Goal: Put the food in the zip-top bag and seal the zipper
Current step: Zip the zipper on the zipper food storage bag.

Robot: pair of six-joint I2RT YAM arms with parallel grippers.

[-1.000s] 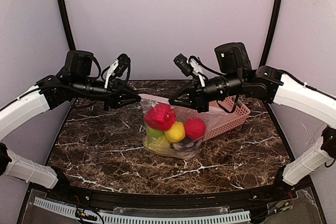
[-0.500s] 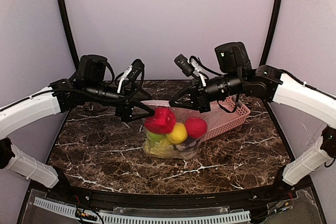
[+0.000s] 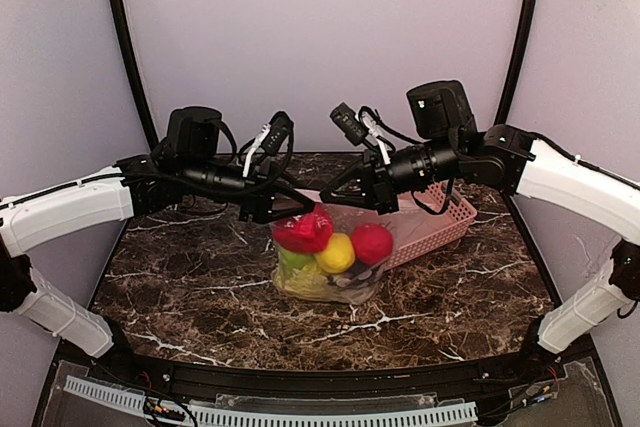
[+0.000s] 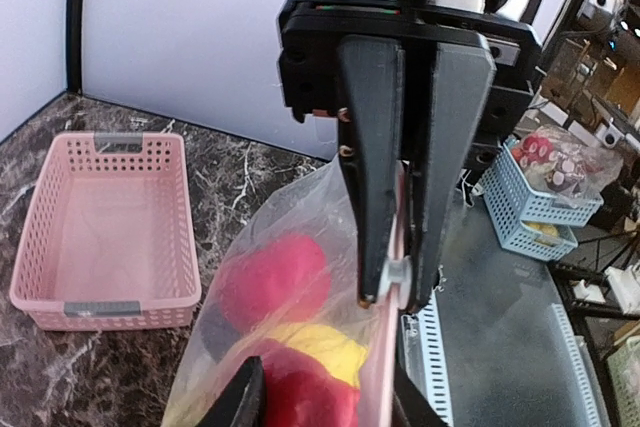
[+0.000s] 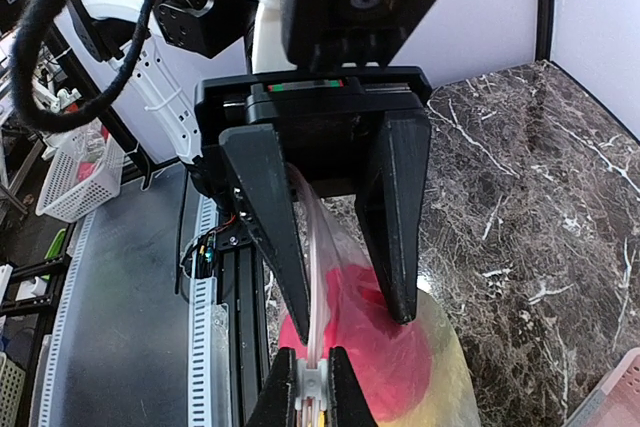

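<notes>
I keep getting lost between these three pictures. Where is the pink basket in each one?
Top view: pink basket right of centre, beside the clear bag.
Left wrist view: basket at far left.
Right wrist view: only its corner, bottom right.
Shared landmark: the clear bag holding red food.

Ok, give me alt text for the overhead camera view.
Right end effector pinches the top of a clear dotted plastic bag holding red, yellow, green toy produce; left end effector, open, beside it. Pink plastic lattice basket behind, dark marble table.
</notes>
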